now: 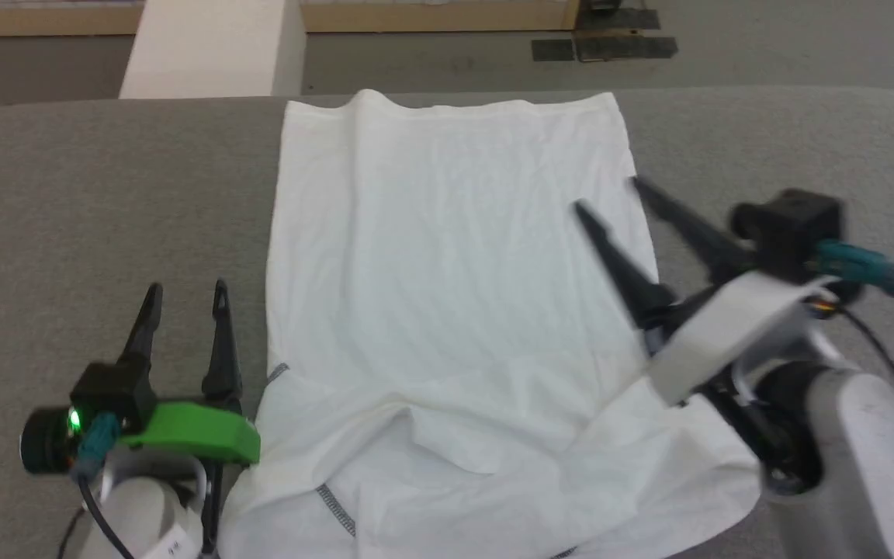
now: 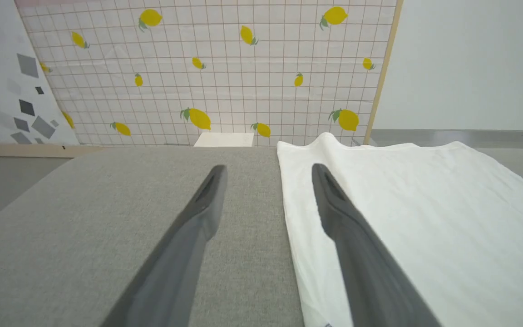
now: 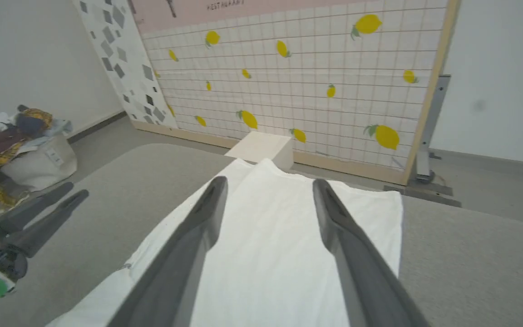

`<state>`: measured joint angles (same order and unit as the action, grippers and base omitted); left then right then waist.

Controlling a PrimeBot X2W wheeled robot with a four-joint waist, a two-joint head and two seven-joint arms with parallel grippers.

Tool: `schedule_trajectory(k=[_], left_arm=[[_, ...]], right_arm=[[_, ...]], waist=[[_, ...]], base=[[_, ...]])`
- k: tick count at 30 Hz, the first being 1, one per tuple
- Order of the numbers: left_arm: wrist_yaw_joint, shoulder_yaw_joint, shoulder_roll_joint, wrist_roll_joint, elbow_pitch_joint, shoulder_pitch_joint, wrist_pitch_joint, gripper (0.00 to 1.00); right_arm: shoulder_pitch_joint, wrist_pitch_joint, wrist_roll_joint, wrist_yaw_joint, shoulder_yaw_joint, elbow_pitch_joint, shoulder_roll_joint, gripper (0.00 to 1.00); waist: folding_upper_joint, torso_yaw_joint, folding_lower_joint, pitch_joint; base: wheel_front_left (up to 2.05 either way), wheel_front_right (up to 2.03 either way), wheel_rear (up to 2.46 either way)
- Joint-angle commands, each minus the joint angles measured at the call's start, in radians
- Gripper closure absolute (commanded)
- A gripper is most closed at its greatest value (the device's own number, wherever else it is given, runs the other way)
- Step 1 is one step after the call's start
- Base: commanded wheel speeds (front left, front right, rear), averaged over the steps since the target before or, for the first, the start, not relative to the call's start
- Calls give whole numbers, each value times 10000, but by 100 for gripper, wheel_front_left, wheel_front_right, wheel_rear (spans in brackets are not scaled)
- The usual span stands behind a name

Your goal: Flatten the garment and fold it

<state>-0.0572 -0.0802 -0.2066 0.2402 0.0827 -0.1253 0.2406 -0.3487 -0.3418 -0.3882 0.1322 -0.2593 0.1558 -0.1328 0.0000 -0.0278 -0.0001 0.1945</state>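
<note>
The garment is cut off below, and the right gripper looks blurred.

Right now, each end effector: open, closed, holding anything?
Left end effector: open, empty, beside the garment.
Right end effector: open, empty, over the garment.

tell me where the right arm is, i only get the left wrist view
Observer: The right gripper hangs over the garment's right edge, jaws open, holding nothing.
Operator: is the near end flat
Observer: No, the near end is rumpled, with folds lapping by the patterned seam.
Operator: anything off to the left
Observer: A white bin heaped with clothes stands on the floor there.
</note>
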Motion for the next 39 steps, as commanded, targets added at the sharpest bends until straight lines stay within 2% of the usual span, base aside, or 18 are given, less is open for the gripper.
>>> schedule_trajectory(k=[1,7,8,15,16,17,21,28,34,39], left_arm=[[107,-60,-169,-138,6,-443,-120,0],[572,-243,-784,-222,234,-2324,-1324,0],[850,-370,-1213,-293,409,-3511,-2473,0],[1307,-377,-2231,-201,1004,-6267,-5328,0],[1337,-324,-2537,-131,1212,-7289,-6534,0],[1306,-301,-2600,-116,1246,-7533,-6883,0],[1030,-181,-2859,-85,1401,-8385,-8491,0],[-264,183,-3298,-526,1163,-9092,-11152,0],[-871,250,-3785,-1056,459,-9238,-12527,0],[-1124,304,-4392,-1580,-6,-9060,-13220,0]], right_arm=[[301,116,266,-15,505,175,85,0],[930,573,1155,-15,2259,347,159,0],[1074,893,1353,-15,2619,285,219,0],[850,1707,1330,-15,2607,-20,328,0],[616,1995,1165,-15,2519,-294,380,0],[546,2068,1120,-15,2478,-371,389,0],[263,2360,953,-15,2247,-662,425,0],[1,2635,706,-15,1990,-917,468,0],[-64,2756,570,-15,1972,-940,472,0],[-116,2807,441,-15,1888,-1034,504,0]], waist=[[0,-455,1,265],[0,-1165,1,1269],[0,-1529,1,1920],[0,-2358,1,3458],[0,-2663,1,4015],[0,-2744,1,4160],[0,-3071,1,4626],[0,-3488,1,5114],[0,-3732,1,5459],[0,-3845,1,5668]], base=[[0,0,0],[0,0,0],[0,0,0],[0,0,0],[0,0,0],[0,0,0],[0,0,0],[0,0,0],[0,0,0],[0,0,0]])
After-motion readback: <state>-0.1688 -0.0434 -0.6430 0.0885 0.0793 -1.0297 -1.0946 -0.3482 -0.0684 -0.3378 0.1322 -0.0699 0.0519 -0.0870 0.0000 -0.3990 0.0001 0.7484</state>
